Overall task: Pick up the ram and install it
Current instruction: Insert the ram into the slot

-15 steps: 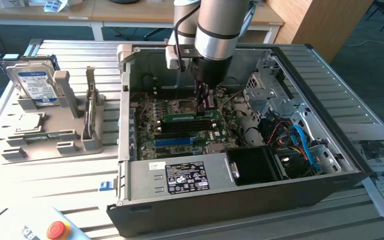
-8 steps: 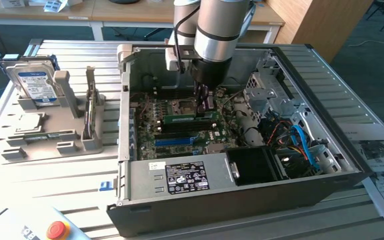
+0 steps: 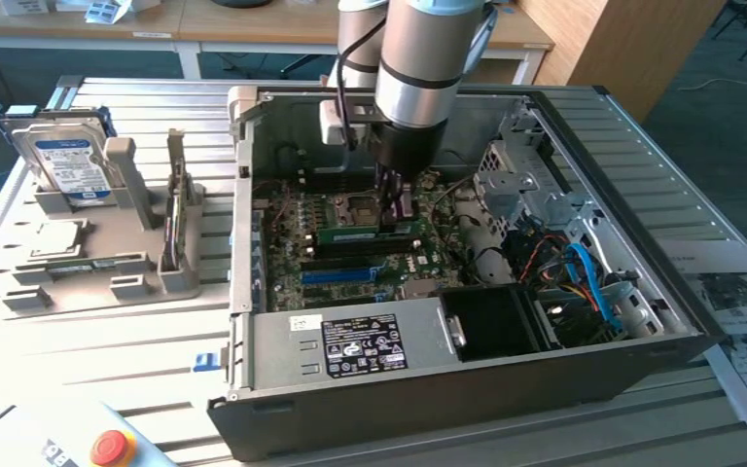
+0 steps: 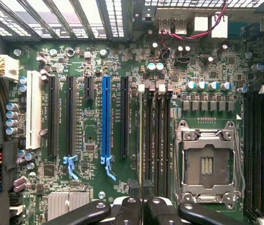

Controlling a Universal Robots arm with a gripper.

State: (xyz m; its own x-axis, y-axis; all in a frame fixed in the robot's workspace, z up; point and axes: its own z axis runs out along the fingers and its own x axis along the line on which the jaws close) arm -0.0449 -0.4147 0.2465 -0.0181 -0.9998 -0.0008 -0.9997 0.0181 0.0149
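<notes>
The ram (image 3: 363, 234), a long thin green stick, stands on edge over the memory slots (image 4: 156, 140) of the motherboard (image 3: 347, 277) inside the open computer case (image 3: 633, 336). My gripper (image 3: 393, 220) reaches straight down into the case and is shut on the stick's top edge near its middle. In the wrist view the two black fingers (image 4: 131, 210) sit close together, and the ram (image 4: 140, 140) runs away from them as a thin edge-on line beside the black slots. How deep it sits in a slot I cannot tell.
An empty processor socket (image 4: 207, 164) lies beside the slots. On a grey fixture (image 3: 88, 282) at the exterior view's left stand a hard drive (image 3: 67, 165) and a silver processor chip (image 3: 57, 238). Drive cage and blue cables (image 3: 589, 277) crowd the case's other side. A red button (image 3: 112, 448) is at the front.
</notes>
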